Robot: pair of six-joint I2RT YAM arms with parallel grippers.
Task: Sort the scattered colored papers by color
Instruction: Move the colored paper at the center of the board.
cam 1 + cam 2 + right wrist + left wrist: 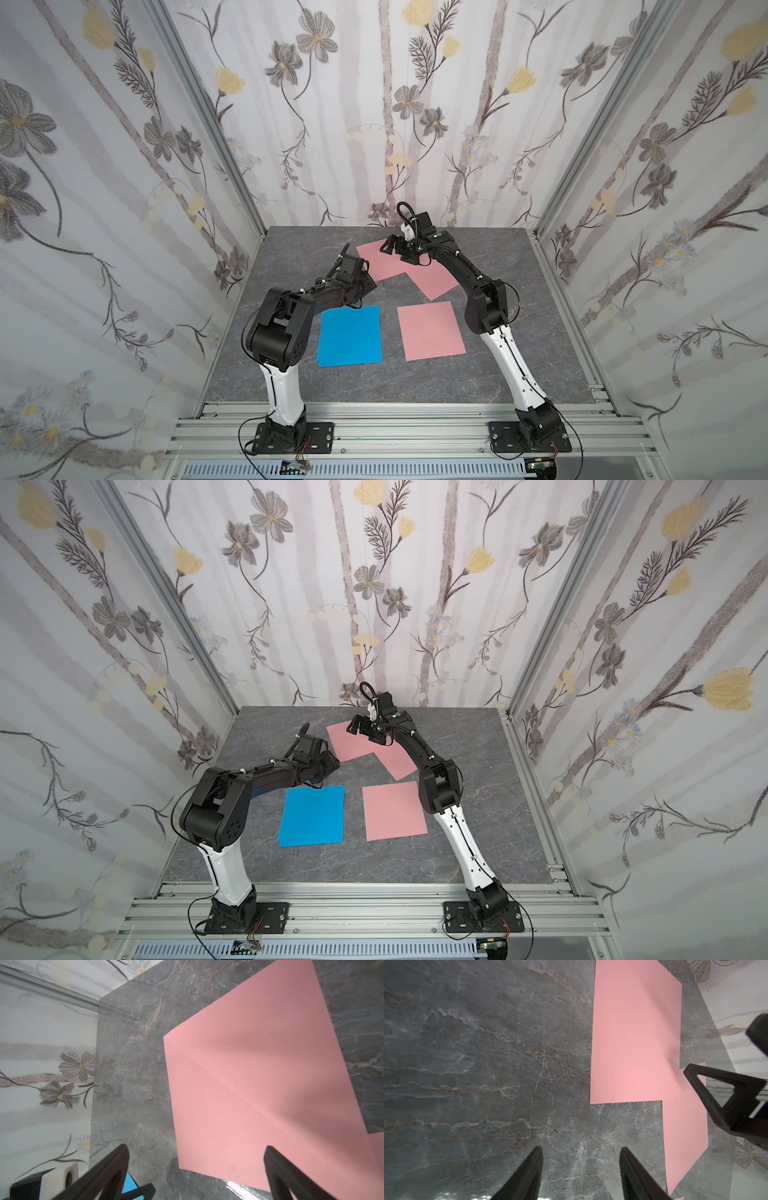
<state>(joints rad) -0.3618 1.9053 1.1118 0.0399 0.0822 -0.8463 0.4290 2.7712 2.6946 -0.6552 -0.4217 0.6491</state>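
The blue paper [350,336] and one pink paper [430,331] lie apart near the front of the surface [519,332], while two overlapping pink papers [384,261] at the back await stacking under the right fingers [197,1169], spread wide and empty; the left fingers [581,1172], part open, hold nothing.

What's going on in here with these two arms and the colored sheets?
Two robot arms are sorting paper by color on a gray marble table. A blue sheet and one pink sheet lie flat side by side near the front. Two more pink sheets, one at the back and one beside it, overlap. The right tool hangs open over the back one, holding nothing. The left tool is also open and empty, over bare table.
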